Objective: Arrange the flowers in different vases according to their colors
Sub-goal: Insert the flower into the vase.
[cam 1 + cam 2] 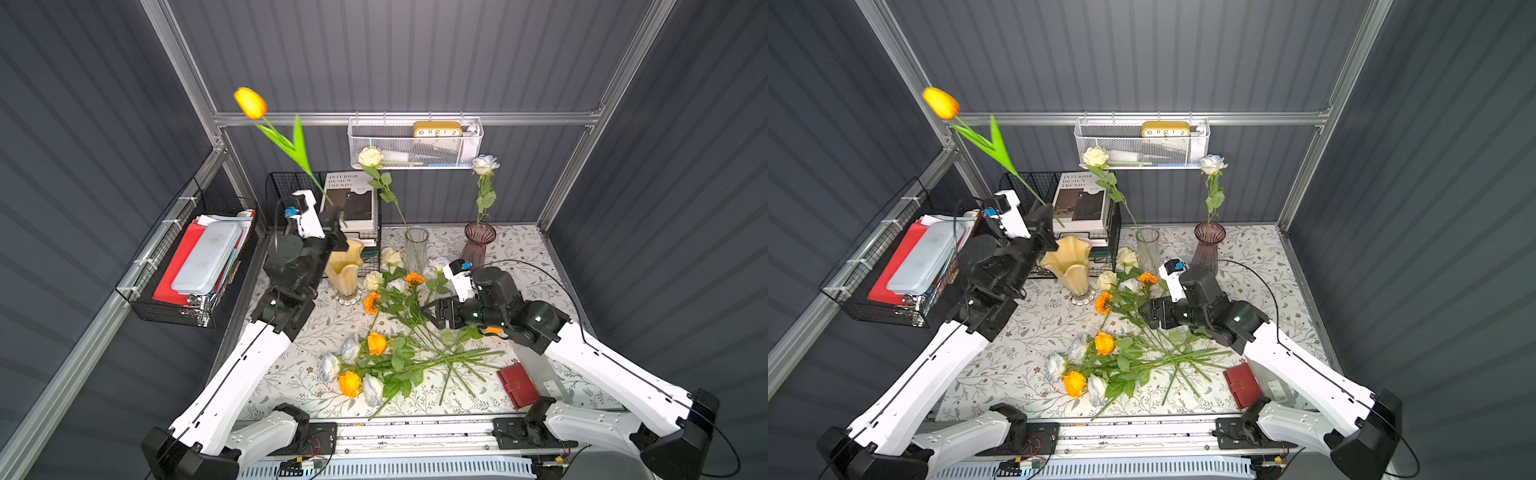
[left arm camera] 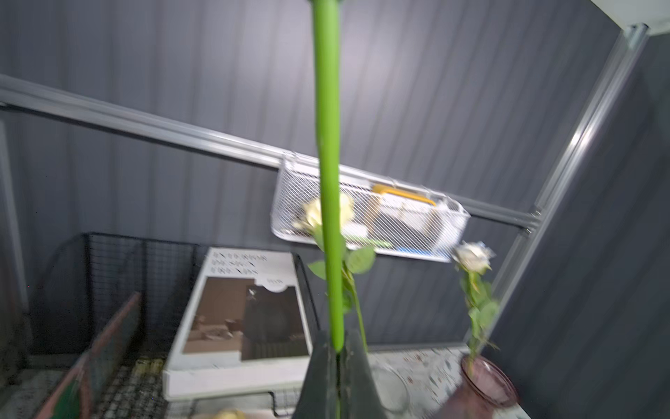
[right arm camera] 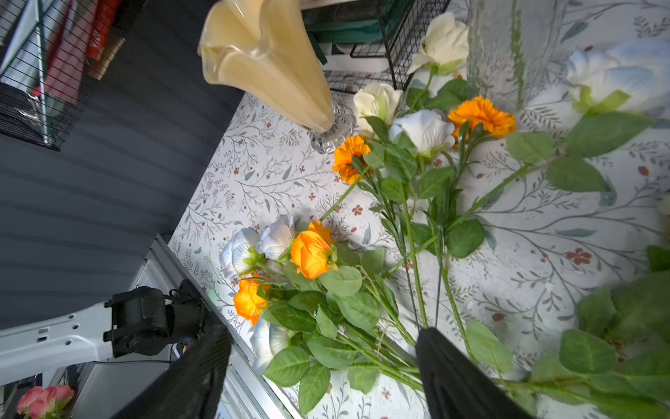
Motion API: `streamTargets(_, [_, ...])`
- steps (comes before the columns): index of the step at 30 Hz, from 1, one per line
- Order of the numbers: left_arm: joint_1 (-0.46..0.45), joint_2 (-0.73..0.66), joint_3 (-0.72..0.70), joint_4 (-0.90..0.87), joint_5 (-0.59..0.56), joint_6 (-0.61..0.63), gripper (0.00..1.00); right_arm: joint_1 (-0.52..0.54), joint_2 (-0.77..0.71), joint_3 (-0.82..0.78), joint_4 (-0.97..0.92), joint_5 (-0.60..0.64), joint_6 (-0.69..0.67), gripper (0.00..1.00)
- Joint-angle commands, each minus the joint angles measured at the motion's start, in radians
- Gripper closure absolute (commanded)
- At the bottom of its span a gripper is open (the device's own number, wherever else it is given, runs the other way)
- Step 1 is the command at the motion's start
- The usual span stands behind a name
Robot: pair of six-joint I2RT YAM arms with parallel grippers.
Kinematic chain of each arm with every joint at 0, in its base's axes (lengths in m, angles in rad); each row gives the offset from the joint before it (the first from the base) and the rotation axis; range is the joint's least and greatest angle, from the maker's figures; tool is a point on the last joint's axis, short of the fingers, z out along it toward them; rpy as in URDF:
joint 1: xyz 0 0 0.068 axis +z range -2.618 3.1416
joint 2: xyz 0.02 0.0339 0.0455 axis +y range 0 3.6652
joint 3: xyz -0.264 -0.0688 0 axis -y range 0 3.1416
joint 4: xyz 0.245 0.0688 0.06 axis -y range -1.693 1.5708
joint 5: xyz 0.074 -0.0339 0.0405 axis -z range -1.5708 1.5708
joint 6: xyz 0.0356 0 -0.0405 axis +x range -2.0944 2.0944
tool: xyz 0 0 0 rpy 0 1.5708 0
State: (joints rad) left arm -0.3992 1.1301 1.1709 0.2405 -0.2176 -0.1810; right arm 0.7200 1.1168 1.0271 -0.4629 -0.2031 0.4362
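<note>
Left gripper (image 1: 336,219) is pinching the orange tulip (image 1: 250,103) by its stem, tilted, close above the pale yellow vase (image 1: 345,268). Right gripper (image 1: 429,312) is hovering, jaws spread, over loose flowers (image 1: 399,347) lying on the tablecloth (image 1: 519,257). Cream rose (image 1: 370,156) is standing in the clear cylinder (image 1: 416,247), white rose (image 1: 484,164) in the purple vase (image 1: 479,243).

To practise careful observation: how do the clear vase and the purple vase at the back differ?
The clear vase is a straight, colourless cylinder; the purple vase is tinted, ribbed and flared at the rim. The clear vase holds a leaning cream rose; the purple vase holds a nearly upright white rose. Both stand upright, one flower each.
</note>
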Motion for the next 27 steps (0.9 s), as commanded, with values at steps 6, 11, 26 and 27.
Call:
streamTargets(6, [0.148,0.211,-0.096,0.261,0.123,0.085,1.00,-0.008,0.084,-0.013,0.074,-0.009,-0.016,0.14])
streamTargets(11, [0.158,0.304,-0.170,0.361,0.125,0.077,1.00,-0.015,0.138,-0.023,0.082,-0.011,-0.014,0.15])
streamTargets(26, [0.141,0.258,-0.243,0.297,0.071,0.019,0.01,-0.144,0.253,-0.036,0.077,0.038,0.062,0.13])
streamTargets(27, [0.133,0.256,-0.233,0.274,0.058,0.015,0.01,-0.151,0.278,-0.023,0.064,0.052,0.061,0.14])
